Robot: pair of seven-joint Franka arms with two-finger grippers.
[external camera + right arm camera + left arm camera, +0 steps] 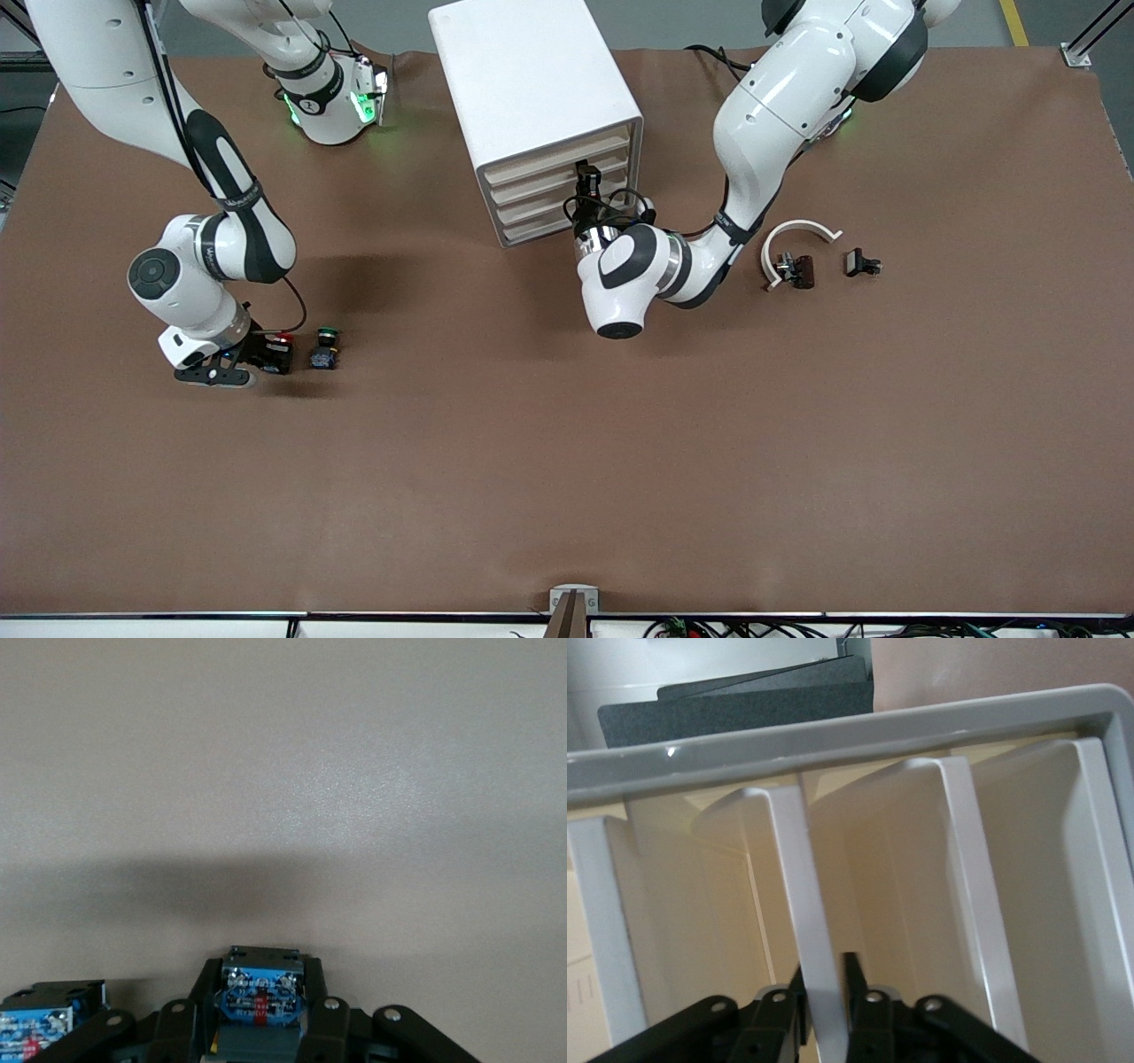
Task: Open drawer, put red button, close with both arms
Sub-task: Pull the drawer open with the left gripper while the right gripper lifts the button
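The white cabinet (pixel 532 80) stands toward the robots' bases with four cream drawer fronts, all pushed in. My left gripper (pixel 585 177) is at the cabinet's front, shut on the thin white lip (pixel 802 886) of one drawer (pixel 540 183); in the left wrist view the left gripper (pixel 826 973) pinches that lip from both sides. The red button (pixel 282 339) sits on the table at the right arm's end. My right gripper (pixel 266 356) is down on it. In the right wrist view the right gripper (pixel 261 979) is shut on the red button's blue-and-black body (pixel 261 997).
A green-capped twin button (pixel 325 348) stands beside the red one, its body (pixel 44 1023) close to my right gripper. At the left arm's end lie a white curved piece (pixel 802 232) and two small dark parts (pixel 795 269) (pixel 861 263).
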